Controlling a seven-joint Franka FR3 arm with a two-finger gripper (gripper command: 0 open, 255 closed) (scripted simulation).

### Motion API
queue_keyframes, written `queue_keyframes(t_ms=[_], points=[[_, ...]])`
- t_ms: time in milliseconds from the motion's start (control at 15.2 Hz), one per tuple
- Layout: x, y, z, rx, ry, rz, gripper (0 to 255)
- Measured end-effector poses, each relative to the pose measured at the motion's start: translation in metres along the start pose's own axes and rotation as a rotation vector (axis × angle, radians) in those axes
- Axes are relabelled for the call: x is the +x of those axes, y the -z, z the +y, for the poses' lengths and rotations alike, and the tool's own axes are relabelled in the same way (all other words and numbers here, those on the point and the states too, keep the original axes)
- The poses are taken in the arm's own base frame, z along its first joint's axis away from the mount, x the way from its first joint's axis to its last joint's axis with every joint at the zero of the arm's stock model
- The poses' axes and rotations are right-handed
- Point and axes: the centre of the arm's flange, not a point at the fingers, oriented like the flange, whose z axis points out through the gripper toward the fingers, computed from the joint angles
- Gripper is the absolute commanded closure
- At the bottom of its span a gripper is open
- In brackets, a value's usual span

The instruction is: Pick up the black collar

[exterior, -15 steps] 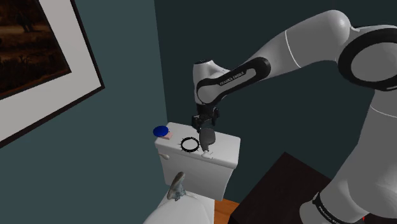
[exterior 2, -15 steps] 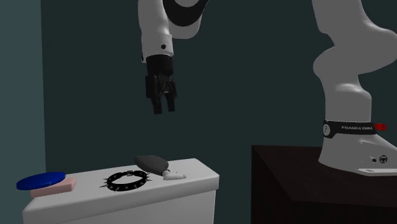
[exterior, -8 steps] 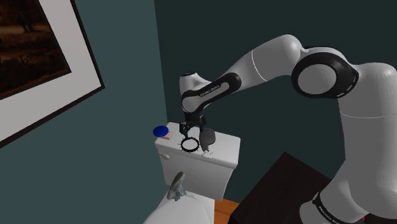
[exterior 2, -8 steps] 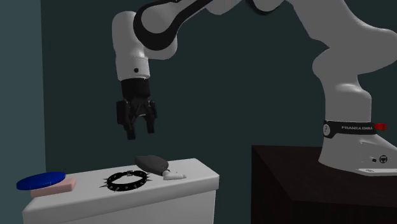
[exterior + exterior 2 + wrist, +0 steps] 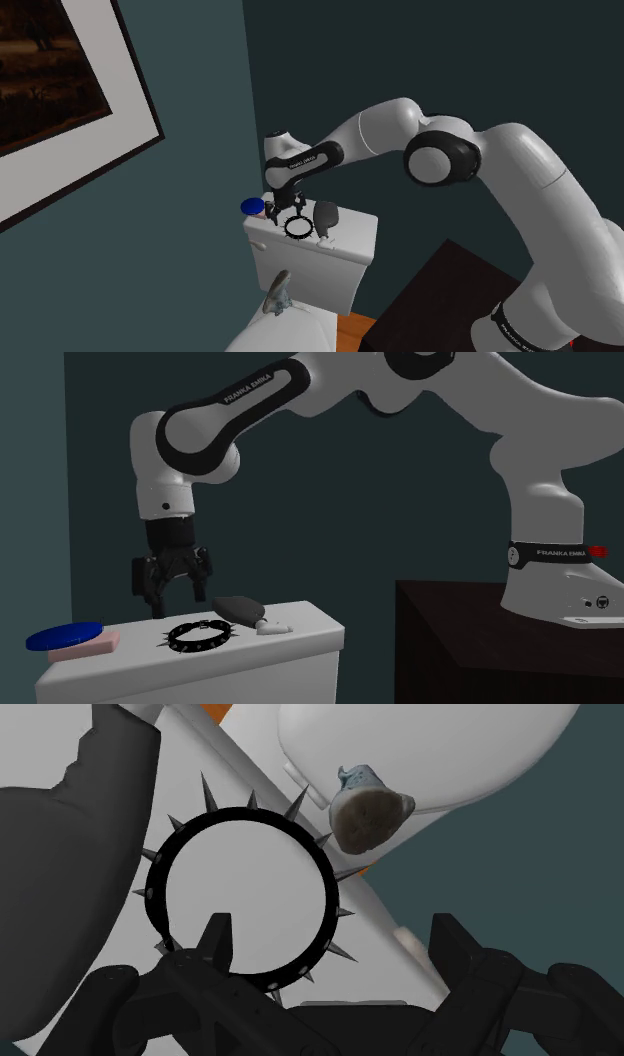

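Note:
The black spiked collar (image 5: 200, 634) lies flat on the white toilet tank lid (image 5: 300, 642), also visible as a ring in the shoulder view (image 5: 297, 227). My gripper (image 5: 178, 600) hangs open just above the lid, slightly behind the collar on the second exterior view's left, touching nothing. In the wrist view the collar (image 5: 240, 816) lies right under the gripper (image 5: 335, 944). One finger (image 5: 215, 936) shows over the ring's inside. The other finger (image 5: 455, 944) is out past the lid's edge.
A dark grey brush-like object (image 5: 238, 610) with a white handle lies beside the collar. A blue disc (image 5: 64, 635) rests on a pink block at the lid's far end. A small grey-blue item (image 5: 278, 292) sits on the toilet below. The dark stand (image 5: 500, 642) is to the right.
The arm has swung toward the second exterior view's left and come down from well above the tank to just over the collar. The fingers stay open.

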Motion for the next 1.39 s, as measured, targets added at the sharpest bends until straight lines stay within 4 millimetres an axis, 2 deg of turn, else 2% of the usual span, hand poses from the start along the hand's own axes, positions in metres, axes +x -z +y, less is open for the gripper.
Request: queue_keyframes(t_ms=[198, 594, 660, 1386], points=[[0.010, -0.016, -0.008, 0.002, -0.009, -0.004, 0], [0.017, -0.047, -0.007, 0.003, -0.010, -0.004, 0], [0.017, -0.049, -0.008, 0.003, -0.010, -0.004, 255], [0.017, -0.047, -0.008, 0.003, -0.010, -0.004, 255]])
